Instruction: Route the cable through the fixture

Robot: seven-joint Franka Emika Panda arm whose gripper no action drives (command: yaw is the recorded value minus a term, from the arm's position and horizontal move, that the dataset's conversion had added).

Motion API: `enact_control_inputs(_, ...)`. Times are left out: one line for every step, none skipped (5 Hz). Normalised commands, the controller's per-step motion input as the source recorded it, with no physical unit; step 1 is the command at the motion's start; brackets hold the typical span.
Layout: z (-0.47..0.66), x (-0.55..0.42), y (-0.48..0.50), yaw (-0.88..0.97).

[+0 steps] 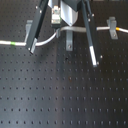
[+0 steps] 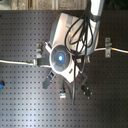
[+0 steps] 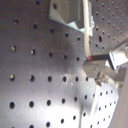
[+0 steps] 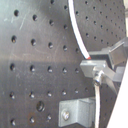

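Note:
The white cable runs from the first exterior view's left, green band near that edge, under the hand and on to the right past a yellow-orange band. The fixture, a narrow upright grey clip, stands just below my gripper. In both wrist views the gripper is shut on the cable. The cable passes close along the side of a grey clip; I cannot tell whether it sits in the slot. In the second exterior view the hand hides the fixture.
A leaning grey clip stands behind the cable at the first exterior view's left, and a T-topped grey clip holds the cable at the right. Two long black struts reach down from the hand. The black perforated board lies beneath everything.

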Motion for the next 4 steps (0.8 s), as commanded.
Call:
enact_control_inputs(0.08, -0.065, 0.063, 0.14)
enact_control_inputs(0.11, -0.002, 0.003, -0.01)
enact_control_inputs(0.32, -0.004, 0.007, -0.07)
enact_control_inputs(0.31, -0.015, -0.008, -0.07)
